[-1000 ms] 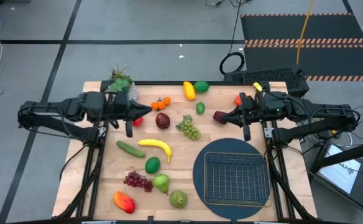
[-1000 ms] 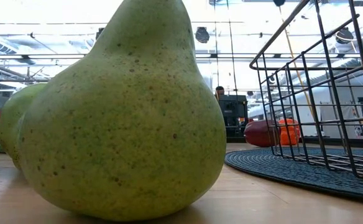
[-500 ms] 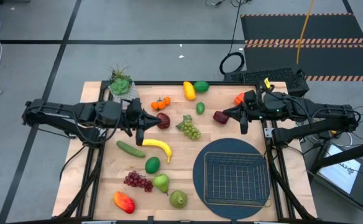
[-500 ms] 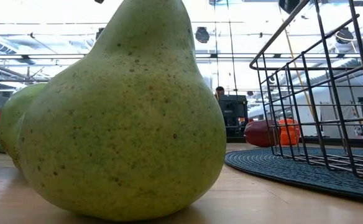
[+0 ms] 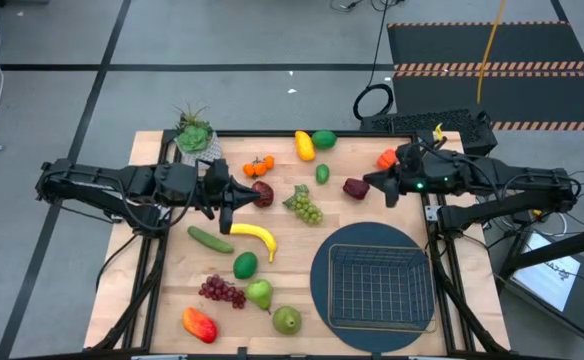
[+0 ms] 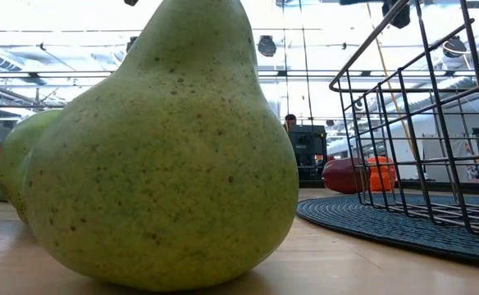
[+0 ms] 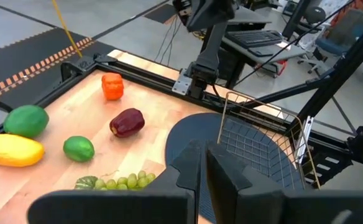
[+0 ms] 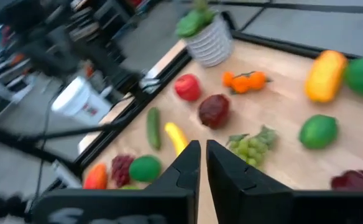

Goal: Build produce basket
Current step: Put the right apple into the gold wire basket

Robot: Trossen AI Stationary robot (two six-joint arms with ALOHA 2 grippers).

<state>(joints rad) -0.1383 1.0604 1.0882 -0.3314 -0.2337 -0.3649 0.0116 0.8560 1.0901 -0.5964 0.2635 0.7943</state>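
High view: small rectangular dark wire-mesh basket (image 5: 378, 286) sits empty on a round dark blue mat (image 5: 322, 282), lower right of frame. Toy produce lies scattered over the pale wooden table (image 5: 302, 252). Left gripper (image 5: 226, 213), jaws together, holds nothing well above the curved yellow plastic banana (image 5: 251, 237). Right gripper (image 5: 384, 187), jaws together, empty, high above the table.

Low view: speckled green pear (image 6: 161, 156) fills the frame; likely light, hard, smooth, so prone to rolling.

Left wrist view: banana not visible; best gripped mid-length, across its narrow body.

Right wrist view: open workshop floor beyond the table.
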